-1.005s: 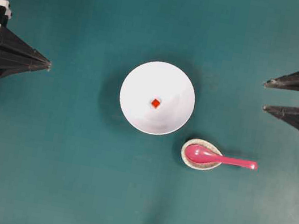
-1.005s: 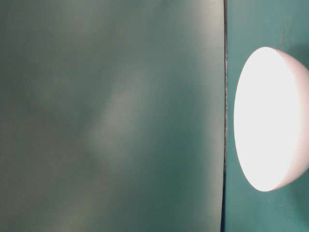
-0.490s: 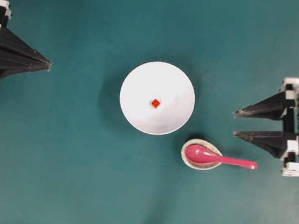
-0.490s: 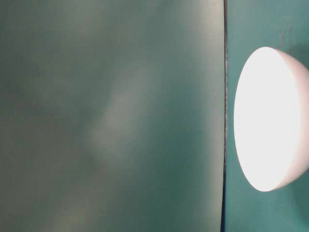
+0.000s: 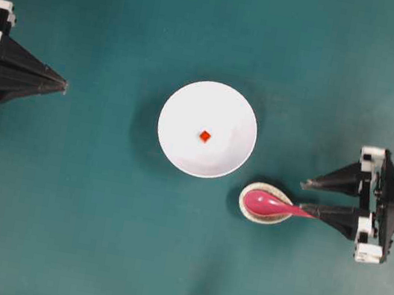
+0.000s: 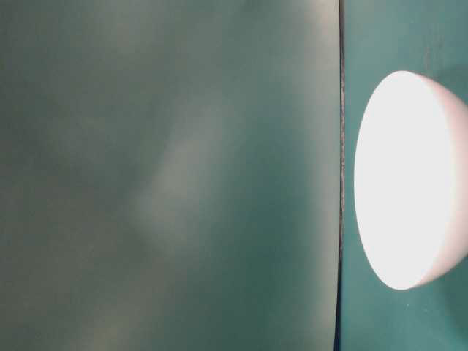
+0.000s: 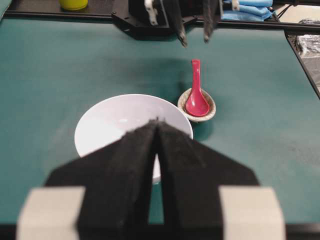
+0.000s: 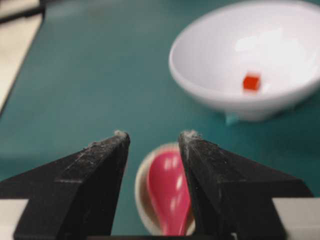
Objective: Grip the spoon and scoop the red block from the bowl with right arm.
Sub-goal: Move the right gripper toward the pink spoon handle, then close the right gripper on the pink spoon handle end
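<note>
Looking down from overhead, you had the right claw [image 5: 301, 197] spread wide and gripping nothing, its two pointed fingers aimed toward the middle of the desk [image 5: 91, 236]. One finger lay over the handle of the spoon [image 5: 267, 202], hiding the handle's far end; whether it touched the handle could not be told. The other finger stood clear of the spoon, on the side toward the bowl [image 5: 207, 129]. The spoon's pink scoop rested in a small speckled dish [image 5: 249, 211] just beside the bowl's rim. In the right wrist view the scoop [image 8: 169, 192] sat between and below the two parted fingertips [image 8: 119, 137]. The red block [image 5: 204, 135] lay near the centre of the white bowl, well apart from the spoon. Your left claw [image 5: 65, 84] stayed out at the left edge of the desk, its fingers pressed together with nothing between them. From the left wrist view that clenched claw [image 7: 157, 121] pointed across the bowl [image 7: 100, 125] toward the spoon [image 7: 196, 97]. The table-level view showed only the bowl's bright side [image 6: 409, 179].
</note>
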Available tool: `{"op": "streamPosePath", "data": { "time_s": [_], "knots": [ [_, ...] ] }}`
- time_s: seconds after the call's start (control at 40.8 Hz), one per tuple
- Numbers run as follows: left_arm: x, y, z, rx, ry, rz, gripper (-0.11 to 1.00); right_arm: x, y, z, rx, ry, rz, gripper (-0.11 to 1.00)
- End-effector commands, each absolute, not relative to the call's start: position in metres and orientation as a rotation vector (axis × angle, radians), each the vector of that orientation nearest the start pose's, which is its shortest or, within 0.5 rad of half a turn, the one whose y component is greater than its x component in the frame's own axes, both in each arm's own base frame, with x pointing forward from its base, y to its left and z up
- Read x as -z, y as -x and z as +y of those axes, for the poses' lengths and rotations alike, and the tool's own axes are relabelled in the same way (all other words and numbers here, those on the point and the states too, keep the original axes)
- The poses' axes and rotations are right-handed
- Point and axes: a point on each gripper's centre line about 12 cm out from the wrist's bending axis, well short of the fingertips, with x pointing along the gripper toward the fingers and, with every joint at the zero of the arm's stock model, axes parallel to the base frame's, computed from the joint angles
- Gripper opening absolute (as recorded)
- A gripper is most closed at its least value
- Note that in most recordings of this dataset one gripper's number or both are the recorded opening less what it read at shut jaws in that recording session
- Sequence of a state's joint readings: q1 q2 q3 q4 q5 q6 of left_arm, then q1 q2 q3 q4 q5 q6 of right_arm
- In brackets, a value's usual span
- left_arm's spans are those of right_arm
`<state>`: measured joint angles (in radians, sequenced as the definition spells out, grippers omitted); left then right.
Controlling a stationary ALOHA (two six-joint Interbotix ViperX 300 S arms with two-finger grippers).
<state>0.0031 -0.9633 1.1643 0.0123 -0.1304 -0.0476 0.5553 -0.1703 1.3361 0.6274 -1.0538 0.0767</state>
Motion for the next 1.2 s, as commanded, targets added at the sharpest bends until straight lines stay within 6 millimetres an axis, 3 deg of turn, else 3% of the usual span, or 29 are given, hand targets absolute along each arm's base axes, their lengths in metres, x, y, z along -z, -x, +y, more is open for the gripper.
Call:
{"op": "streamPosePath", "data": {
  "time_s": [0.0, 0.147, 0.417, 0.76, 1.176],
  "knots": [
    [-0.284, -0.202, 0.003, -0.014, 0.034, 0.057, 0.00, -0.130, -0.221, 0.080, 0.002, -0.312, 0.203, 0.52],
    [-0.284, -0.202, 0.005, -0.027, 0.033, 0.053, 0.00, -0.118, -0.212, 0.086, 0.003, -0.287, 0.234, 0.52],
    [-0.284, -0.202, 0.008, -0.039, 0.033, 0.055, 0.00, -0.099, -0.198, 0.078, 0.032, -0.229, 0.305, 0.52],
    [-0.283, -0.202, 0.008, -0.042, 0.034, 0.058, 0.00, -0.078, -0.194, 0.077, 0.047, -0.159, 0.382, 0.52],
    [-0.284, -0.201, 0.010, -0.048, 0.034, 0.056, 0.00, -0.073, -0.195, 0.077, 0.052, -0.143, 0.395, 0.52]
  ]
}}
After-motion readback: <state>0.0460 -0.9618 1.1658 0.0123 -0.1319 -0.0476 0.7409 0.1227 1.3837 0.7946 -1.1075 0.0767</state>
